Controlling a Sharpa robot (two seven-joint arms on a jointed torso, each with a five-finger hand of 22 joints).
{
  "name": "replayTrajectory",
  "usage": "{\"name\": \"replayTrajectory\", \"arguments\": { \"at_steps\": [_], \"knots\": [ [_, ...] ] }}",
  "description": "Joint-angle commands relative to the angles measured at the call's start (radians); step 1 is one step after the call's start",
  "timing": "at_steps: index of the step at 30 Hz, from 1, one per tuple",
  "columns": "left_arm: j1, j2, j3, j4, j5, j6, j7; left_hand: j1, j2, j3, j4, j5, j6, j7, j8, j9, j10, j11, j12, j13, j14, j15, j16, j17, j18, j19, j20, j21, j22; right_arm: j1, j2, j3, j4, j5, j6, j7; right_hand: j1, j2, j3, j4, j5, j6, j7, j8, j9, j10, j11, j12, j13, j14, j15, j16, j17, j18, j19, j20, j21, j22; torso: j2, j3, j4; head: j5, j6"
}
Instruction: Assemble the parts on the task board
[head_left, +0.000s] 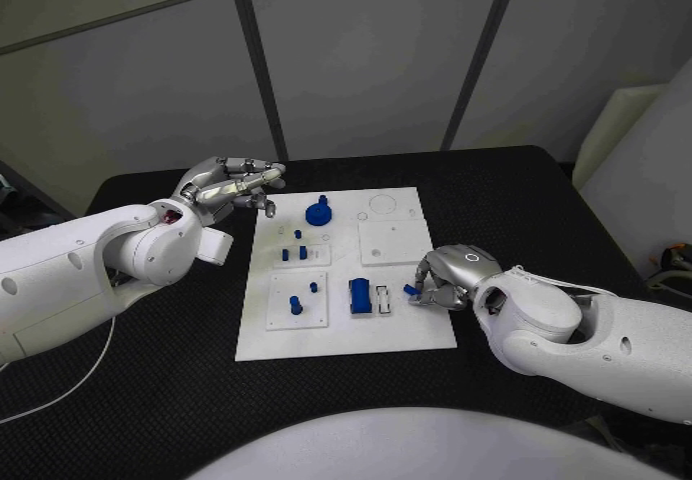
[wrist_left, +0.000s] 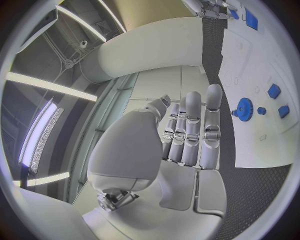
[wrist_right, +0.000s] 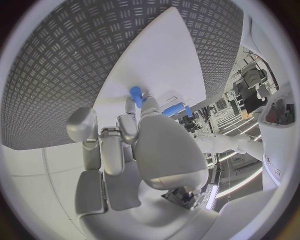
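Head view: the white rectangular task board (head_left: 346, 335) lies in the middle of the black table (head_left: 548, 190). The right hand (head_left: 450, 278) hovers above the board's right edge, fingers curled in on a small blue part (head_left: 411, 291) pinched at its fingertips, just beside a white upright slotted piece (head_left: 384, 299) and a blue rectangular block (head_left: 359, 296) standing on the board. The right wrist view shows the same small blue part (wrist_right: 135, 92) at the tips of the fingers (wrist_right: 130, 127), over the white board.

The left hand (head_left: 231, 185) hovers near the board's far left corner, off the board and over the table. In the left wrist view its fingers (wrist_left: 192, 130) lie straight and side by side with nothing in them.

A blue round gear-like part (head_left: 319, 211) sits near the board's far edge. Small blue pegs (head_left: 299, 248) stand on a raised white tile left of centre, and more blue pegs (head_left: 297, 302) stand on the tile nearer the robot.
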Motion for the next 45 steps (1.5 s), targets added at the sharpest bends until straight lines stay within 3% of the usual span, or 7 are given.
{"name": "replayTrajectory", "arguments": {
  "at_steps": [1,4,9,19,31,35,45],
  "knots": [
    [0.001,-0.001,0.001,0.003,0.003,0.012,0.001,0.000,0.007,-0.004,-0.002,0.001,-0.008,0.000,0.006,-0.001,-0.006,-0.002,0.006,0.001,-0.009,-0.001,0.001,-0.002,0.049,0.005,0.005,-0.006,-0.001,-0.011,-0.003,-0.010,-0.014,-0.001,0.076,-0.033,0.026,0.030,0.022,-0.008,0.009,0.016,-0.002,-0.007,-0.003,-0.005,-0.007,0.002,0.002,0.078,-0.006,-0.002,0.131,-0.001,-0.004,-0.001,-0.002,0.004,0.000,0.0008,0.0002,-0.001,0.000],
    [0.001,-0.001,0.001,0.002,0.003,0.012,0.001,0.000,0.007,-0.004,-0.002,0.001,-0.008,0.000,0.006,-0.001,-0.006,-0.002,0.006,0.001,-0.009,-0.001,0.001,-0.002,0.049,0.005,0.005,-0.006,-0.001,-0.011,-0.007,-0.010,-0.009,0.056,0.058,-0.035,0.050,0.068,0.059,-0.012,0.005,0.027,-0.010,-0.009,-0.004,-0.002,-0.013,0.007,0.006,0.079,-0.011,0.000,0.136,-0.003,0.001,-0.005,0.004,0.012,0.000,0.0012,-0.0002,0.001,0.000],
    [0.001,0.001,0.001,0.001,0.003,0.012,0.000,0.000,0.007,-0.004,-0.002,0.001,-0.008,0.000,0.006,-0.001,-0.006,-0.002,0.006,0.001,-0.009,-0.001,0.001,-0.002,0.049,0.005,0.005,-0.006,-0.001,-0.011,-0.019,-0.010,0.007,0.176,0.028,-0.036,0.066,0.084,0.098,-0.018,0.024,0.040,-0.016,-0.012,-0.005,0.004,-0.019,0.014,0.011,0.081,-0.016,0.005,0.145,-0.005,0.007,-0.010,0.011,0.021,0.000,0.0010,0.0002,0.002,0.001],
    [0.000,0.004,0.001,-0.001,0.003,0.013,-0.001,0.000,0.007,-0.004,-0.002,0.001,-0.009,0.000,0.007,-0.001,-0.007,-0.002,0.007,0.001,-0.010,-0.001,0.001,-0.002,0.049,0.005,0.005,-0.006,-0.001,-0.010,-0.047,-0.009,0.050,0.347,-0.084,-0.043,0.046,0.068,0.129,-0.012,0.053,0.049,-0.019,-0.019,-0.004,0.009,-0.021,0.014,0.011,0.081,-0.018,0.005,0.146,-0.006,0.010,-0.014,0.015,0.027,0.001,0.0006,-0.0001,0.003,0.002],
    [0.000,0.004,0.001,-0.002,0.003,0.014,-0.002,0.000,0.007,-0.004,-0.002,0.001,-0.009,0.000,0.007,-0.001,-0.007,-0.002,0.007,0.001,-0.010,-0.001,0.001,-0.002,0.049,0.005,0.005,-0.006,-0.001,-0.007,-0.065,-0.006,0.117,0.380,-0.233,-0.025,0.017,0.045,0.140,0.003,0.046,0.056,-0.020,-0.024,-0.004,0.014,-0.021,0.019,0.016,0.083,-0.018,0.010,0.155,-0.008,0.015,-0.014,0.023,0.037,0.000,-0.0001,0.0005,0.003,0.000],
    [0.000,0.005,0.001,-0.002,0.003,0.014,-0.002,0.002,0.007,-0.004,-0.003,0.001,-0.009,0.000,0.007,-0.001,-0.008,-0.002,0.007,0.001,-0.010,-0.001,0.001,-0.002,0.049,0.005,0.005,-0.007,-0.002,-0.007,-0.058,-0.005,0.118,0.401,-0.240,-0.020,0.012,0.041,0.143,0.006,0.045,0.057,-0.020,-0.025,-0.004,0.015,-0.021,0.019,0.016,0.084,-0.019,0.011,0.156,-0.008,0.016,-0.014,0.023,0.038,0.000,0.0003,-0.0005,0.003,0.001],
    [0.000,0.008,0.001,0.000,0.003,0.016,-0.004,0.003,0.007,-0.004,-0.003,0.001,-0.010,0.000,0.007,-0.001,-0.008,-0.002,0.008,0.001,-0.010,-0.001,0.002,-0.002,0.049,0.005,0.005,-0.007,-0.002,-0.006,-0.003,-0.005,0.081,0.468,-0.194,-0.014,-0.008,0.032,0.150,0.020,0.046,0.059,-0.020,-0.028,-0.004,0.016,-0.021,0.021,0.018,0.084,-0.018,0.011,0.156,-0.008,0.016,-0.014,0.023,0.038,0.001,0.0006,0.0014,0.006,0.005]
  ]
}}
